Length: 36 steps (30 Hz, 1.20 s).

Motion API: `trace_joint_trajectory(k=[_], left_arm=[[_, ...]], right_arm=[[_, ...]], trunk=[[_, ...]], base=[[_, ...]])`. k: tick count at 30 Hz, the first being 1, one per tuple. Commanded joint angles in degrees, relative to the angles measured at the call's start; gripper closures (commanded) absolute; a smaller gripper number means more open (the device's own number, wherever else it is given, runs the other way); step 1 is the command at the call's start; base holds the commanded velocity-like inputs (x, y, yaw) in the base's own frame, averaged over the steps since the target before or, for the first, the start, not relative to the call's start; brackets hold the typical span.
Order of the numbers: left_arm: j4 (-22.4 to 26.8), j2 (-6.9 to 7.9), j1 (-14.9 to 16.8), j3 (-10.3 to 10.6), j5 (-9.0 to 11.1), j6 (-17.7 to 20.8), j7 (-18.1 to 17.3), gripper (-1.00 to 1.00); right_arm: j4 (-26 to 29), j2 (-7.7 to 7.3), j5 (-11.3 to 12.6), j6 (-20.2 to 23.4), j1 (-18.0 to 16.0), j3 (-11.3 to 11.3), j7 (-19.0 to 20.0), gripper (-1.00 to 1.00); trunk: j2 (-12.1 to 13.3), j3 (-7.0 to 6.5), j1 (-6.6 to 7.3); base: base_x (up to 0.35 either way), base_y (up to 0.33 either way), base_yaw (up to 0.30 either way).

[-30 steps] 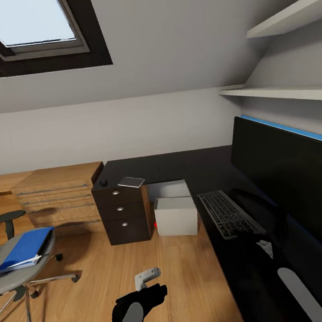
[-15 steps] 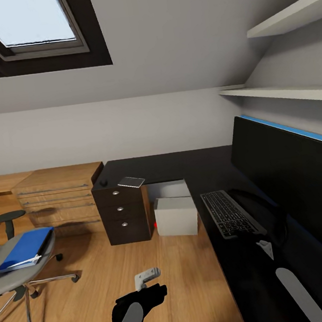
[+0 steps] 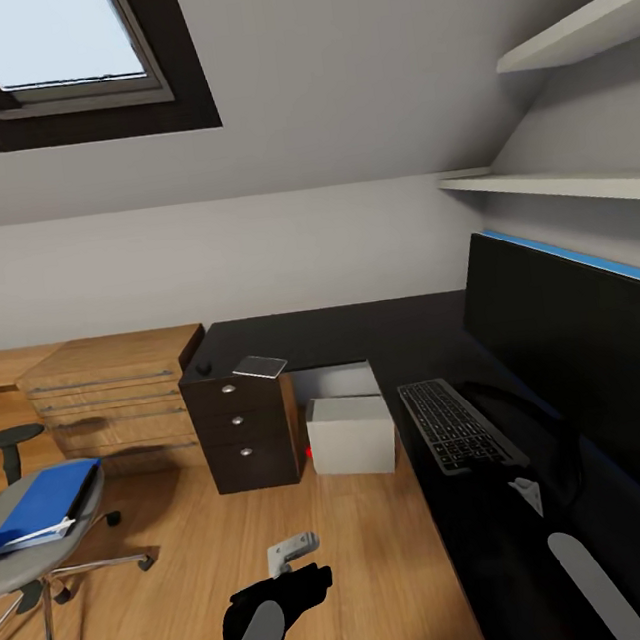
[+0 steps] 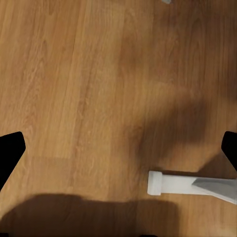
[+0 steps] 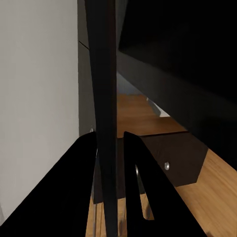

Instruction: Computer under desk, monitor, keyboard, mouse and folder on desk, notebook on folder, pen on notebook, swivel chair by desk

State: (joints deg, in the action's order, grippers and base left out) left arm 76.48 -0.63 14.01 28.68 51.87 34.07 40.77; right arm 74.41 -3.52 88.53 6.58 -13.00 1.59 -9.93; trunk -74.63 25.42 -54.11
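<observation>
Glossy black bench (image 3: 462,583) carries the wide black monitor (image 3: 586,367), with the keyboard clamped by the right hand (image 5: 111,163); left hand (image 3: 289,554) is apart.

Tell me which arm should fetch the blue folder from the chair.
Left. The folder lies on the chair on that side, and the left gripper hangs open over the floor nearby; the right gripper is clamped on the keyboard.

Swivel chair (image 3: 29,556) cropped (left edge).

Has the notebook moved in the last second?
No. The notebook lies at the same spot on the desk, above the drawer unit; the whole view shifted slightly.
</observation>
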Motion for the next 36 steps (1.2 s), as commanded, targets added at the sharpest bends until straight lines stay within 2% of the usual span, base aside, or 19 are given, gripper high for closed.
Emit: trace_joint_trajectory(k=[1, 36], left_arm=[[0.07, 0.01, 0.05, 0.06, 0.51, 0.04, 0.54, -1.00], [-1.16, -0.07, 0.05, 0.06, 0.43, 0.04, 0.54, -1.00]], right_arm=[[-0.21, 0.00, 0.15, 0.27, -0.01, 0.08, -0.32, 1.00], [-0.14, 0.00, -0.33, -0.02, -0.01, 0.08, -0.36, 1.00]], trunk=[[-0.03, 0.07, -0.01], [-0.03, 0.07, -0.01]], base=[[0.022, 0.000, 0.000], [-0.016, -0.007, 0.000]])
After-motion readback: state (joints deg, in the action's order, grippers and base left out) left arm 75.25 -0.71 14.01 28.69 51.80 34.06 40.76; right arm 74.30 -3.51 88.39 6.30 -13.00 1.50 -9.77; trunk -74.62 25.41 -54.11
